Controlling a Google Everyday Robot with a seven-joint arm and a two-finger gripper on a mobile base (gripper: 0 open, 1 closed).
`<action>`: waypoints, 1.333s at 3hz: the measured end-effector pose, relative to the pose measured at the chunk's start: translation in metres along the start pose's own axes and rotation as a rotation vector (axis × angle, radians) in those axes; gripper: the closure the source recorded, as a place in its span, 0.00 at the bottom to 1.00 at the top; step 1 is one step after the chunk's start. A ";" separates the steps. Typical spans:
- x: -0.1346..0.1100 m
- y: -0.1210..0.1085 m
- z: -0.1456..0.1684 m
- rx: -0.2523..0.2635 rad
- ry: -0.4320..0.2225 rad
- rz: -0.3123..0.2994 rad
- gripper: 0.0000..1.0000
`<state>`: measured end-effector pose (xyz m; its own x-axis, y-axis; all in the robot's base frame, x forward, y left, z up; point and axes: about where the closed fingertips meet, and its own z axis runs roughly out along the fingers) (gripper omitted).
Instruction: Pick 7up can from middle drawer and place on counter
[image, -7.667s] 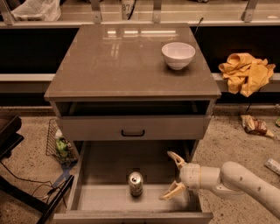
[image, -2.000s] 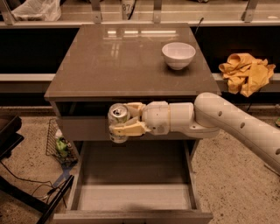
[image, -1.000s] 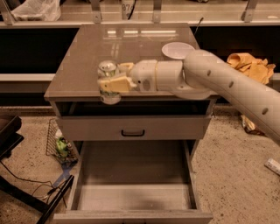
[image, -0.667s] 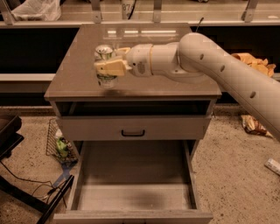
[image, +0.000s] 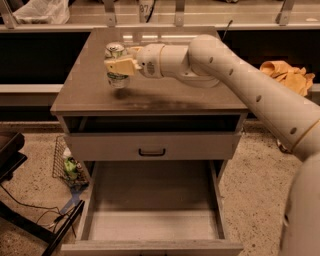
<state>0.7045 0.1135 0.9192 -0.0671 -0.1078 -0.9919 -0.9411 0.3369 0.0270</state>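
Observation:
My gripper (image: 118, 64) is shut on the 7up can (image: 116, 67), a pale green and white can with a silver top. It holds the can upright over the left part of the glossy taupe-grey counter (image: 165, 92), close to the surface; I cannot tell whether the can touches it. My white arm reaches in from the right across the counter. The middle drawer (image: 152, 210) is pulled open below, and its flat floor holds nothing.
A flat grey drawer front with a small black handle (image: 152, 151) sits above the open drawer. A wire basket (image: 67, 165) stands on the floor at the left. A yellow cloth (image: 290, 75) lies at the right. A pale ledge with metal brackets (image: 178, 12) runs behind.
The can has gone from the drawer floor into my gripper, up past the drawer front and over the counter's left part. It now sits farther back and much higher. The white bowl is hidden behind my arm.

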 end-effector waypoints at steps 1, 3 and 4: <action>0.019 -0.025 0.029 0.038 -0.044 0.007 1.00; 0.038 -0.043 0.052 0.067 -0.050 0.020 0.83; 0.037 -0.043 0.052 0.067 -0.050 0.020 0.60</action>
<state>0.7596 0.1437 0.8745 -0.0674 -0.0546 -0.9962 -0.9154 0.4004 0.0400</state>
